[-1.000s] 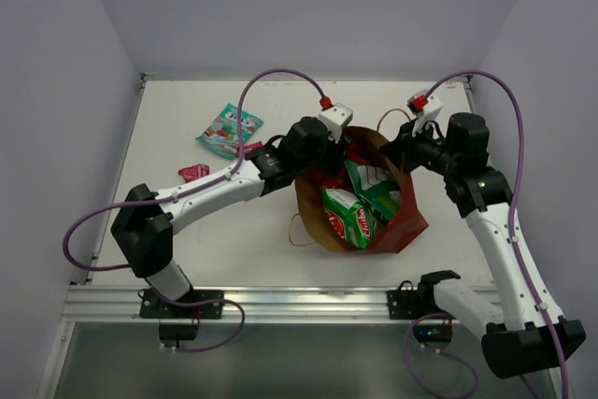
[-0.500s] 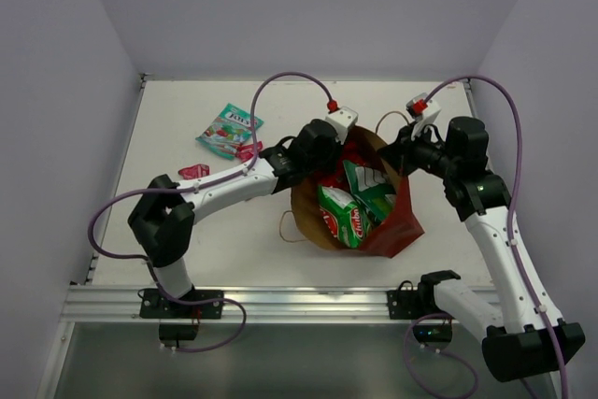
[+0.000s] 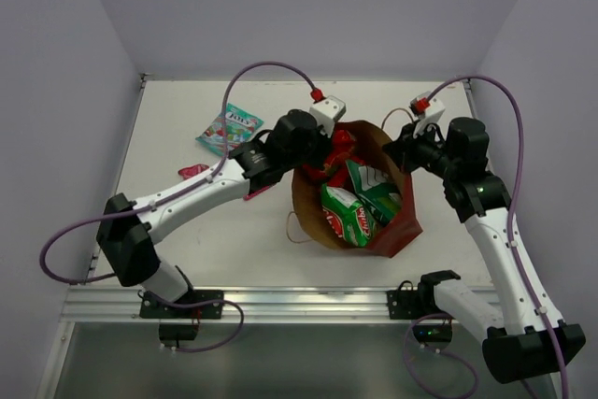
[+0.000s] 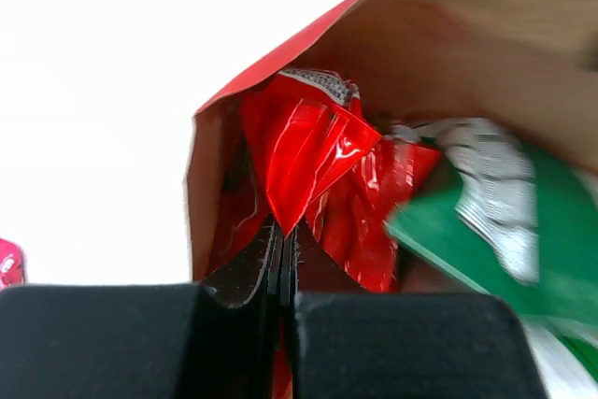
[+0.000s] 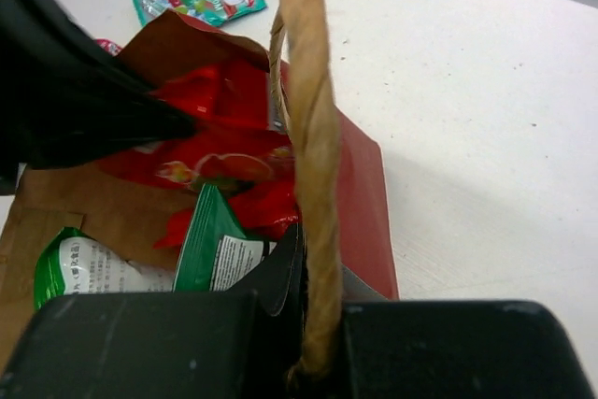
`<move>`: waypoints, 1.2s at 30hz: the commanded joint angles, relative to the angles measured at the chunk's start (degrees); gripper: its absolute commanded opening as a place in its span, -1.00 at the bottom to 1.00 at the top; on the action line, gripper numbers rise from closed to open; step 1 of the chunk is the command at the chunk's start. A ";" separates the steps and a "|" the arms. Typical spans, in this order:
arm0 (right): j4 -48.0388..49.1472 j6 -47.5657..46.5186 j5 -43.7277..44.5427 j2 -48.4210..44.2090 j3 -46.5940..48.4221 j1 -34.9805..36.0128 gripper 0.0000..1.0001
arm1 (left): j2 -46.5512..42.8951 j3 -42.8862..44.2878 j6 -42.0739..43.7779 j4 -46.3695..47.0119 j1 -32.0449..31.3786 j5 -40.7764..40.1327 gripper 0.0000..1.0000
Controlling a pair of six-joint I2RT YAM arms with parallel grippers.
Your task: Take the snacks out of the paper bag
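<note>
White counter (image 3: 187, 240) carries everything. Red paper bag (image 3: 402, 223) sits right of centre on it, mouth wide and tipped toward the camera, brown inside showing.

Right fingers (image 5: 291, 263) are pressed together on the bag's far right rim at the twisted handle (image 5: 313, 137), and the handle loop stands up in front of the wrist camera.

Two green chip bags (image 3: 348, 214) (image 3: 378, 189) lie inside the bag, near the front and right. A red bag (image 4: 308, 151) is inside at the back left, partly poking above the rim. Left fingers (image 4: 282, 231) reach into the mouth from the left, squeezed tight on that red bag's lower corner.

Teal pouch (image 3: 229, 128) lies flat on the counter, well left of the paper bag. Small pink-red sachet (image 3: 193, 172) is also on the counter, nearer the left edge, apart from the pouch.
</note>
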 commanded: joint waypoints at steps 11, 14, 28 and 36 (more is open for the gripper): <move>4.16 4.87 15.77 -1.53 -0.29 0.20 -1.00 | -17.32 18.47 -6.55 -11.96 3.58 -4.12 -1.00; 3.55 5.31 18.59 -1.70 -0.38 0.20 -1.00 | -18.46 21.98 -6.65 -15.22 10.25 -7.20 -1.00; 2.75 4.78 17.72 -2.58 0.23 0.20 -1.00 | -11.36 5.14 -3.92 -7.24 41.11 -15.81 -1.00; 3.98 4.25 15.35 -2.41 -0.65 0.20 -1.00 | 1.83 3.37 -0.76 -3.89 48.06 -26.45 -0.98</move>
